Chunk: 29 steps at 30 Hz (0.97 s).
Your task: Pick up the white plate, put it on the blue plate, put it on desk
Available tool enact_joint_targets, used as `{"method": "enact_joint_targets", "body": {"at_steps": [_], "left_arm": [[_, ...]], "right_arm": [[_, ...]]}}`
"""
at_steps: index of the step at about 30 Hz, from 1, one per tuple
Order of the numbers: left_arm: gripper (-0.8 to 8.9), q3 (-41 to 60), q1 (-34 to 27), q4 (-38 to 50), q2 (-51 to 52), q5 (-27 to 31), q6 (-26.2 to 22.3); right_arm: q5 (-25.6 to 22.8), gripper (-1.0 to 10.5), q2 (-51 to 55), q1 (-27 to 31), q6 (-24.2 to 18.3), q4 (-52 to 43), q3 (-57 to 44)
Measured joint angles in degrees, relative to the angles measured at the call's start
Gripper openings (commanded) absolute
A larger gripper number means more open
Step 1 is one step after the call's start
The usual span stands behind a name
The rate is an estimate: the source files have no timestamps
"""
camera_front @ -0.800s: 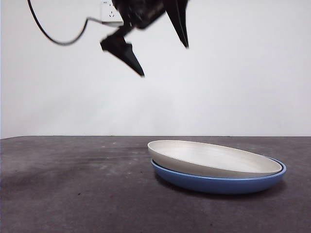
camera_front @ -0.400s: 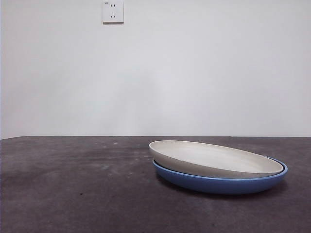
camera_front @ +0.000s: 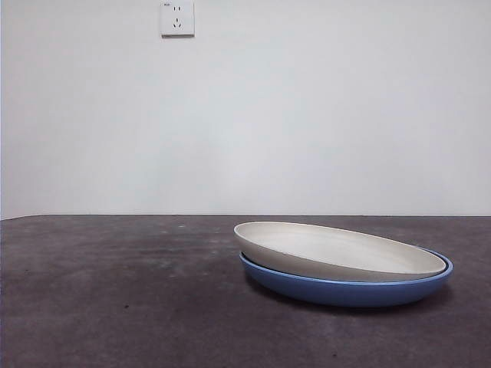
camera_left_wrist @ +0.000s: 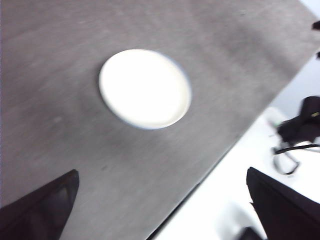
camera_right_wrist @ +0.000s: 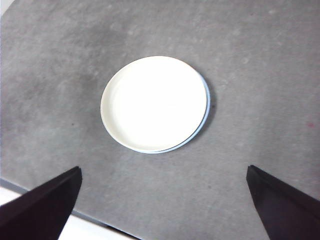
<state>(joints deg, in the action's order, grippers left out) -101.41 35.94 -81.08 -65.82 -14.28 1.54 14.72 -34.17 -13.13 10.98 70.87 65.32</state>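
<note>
Stacking: I see the white plate (camera_front: pixel 337 249) lying inside the blue plate (camera_front: pixel 345 289), right of centre on the desk (camera_front: pixel 115 307), fairly near the front camera.
Seat: the white plate sits tilted – its left rim rides higher than its right – and it is shifted off centre, so a thin blue crescent shows along one side in the right wrist view.
White plate from above: it (camera_right_wrist: pixel 154 103) covers almost all of the blue plate (camera_right_wrist: pixel 206 105); the left wrist view (camera_left_wrist: pixel 145 88) gives a blurred picture of the same stack, with only a faint bluish edge.
Progress: as I judge it, the pick and the placing onto the blue plate are done. The last words of the task – "put it on desk" – are unclear to me; if they mean the white plate must go back to the desk, that part is left.
Left gripper: (camera_left_wrist: pixel 160 210) high above the desk and well apart from the stack, jaws spread wide with nothing between them; the desk's edge and some pale clutter beyond it show under it.
Right gripper: (camera_right_wrist: pixel 162 205) also high, looking down at a slant with the stack close to the middle of its view, jaws wide apart and empty.
Front view: neither arm shows there; only the wall with its socket (camera_front: pixel 177 18) stands behind the plates.
</note>
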Motion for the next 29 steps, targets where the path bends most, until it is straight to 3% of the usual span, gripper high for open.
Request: {"method": "enact_joint_targets", "body": {"at_steps": [3,14,29], "left_arm": [[5.99,5.1,0.0,0.0,5.7,3.7,-0.7],[5.98,10.3,0.0,0.0,19.8,5.3,-1.5],[5.98,10.3,0.0,0.0,20.6,5.4,-1.7]], "right_arm": [[0.1,5.9,-1.8,0.0,0.0,-0.5,0.0],[0.1,5.9,-8.0,0.0,0.0,-1.4,0.0],[0.2,5.9,-25.5,0.0,0.0,-5.9,-1.0]]}}
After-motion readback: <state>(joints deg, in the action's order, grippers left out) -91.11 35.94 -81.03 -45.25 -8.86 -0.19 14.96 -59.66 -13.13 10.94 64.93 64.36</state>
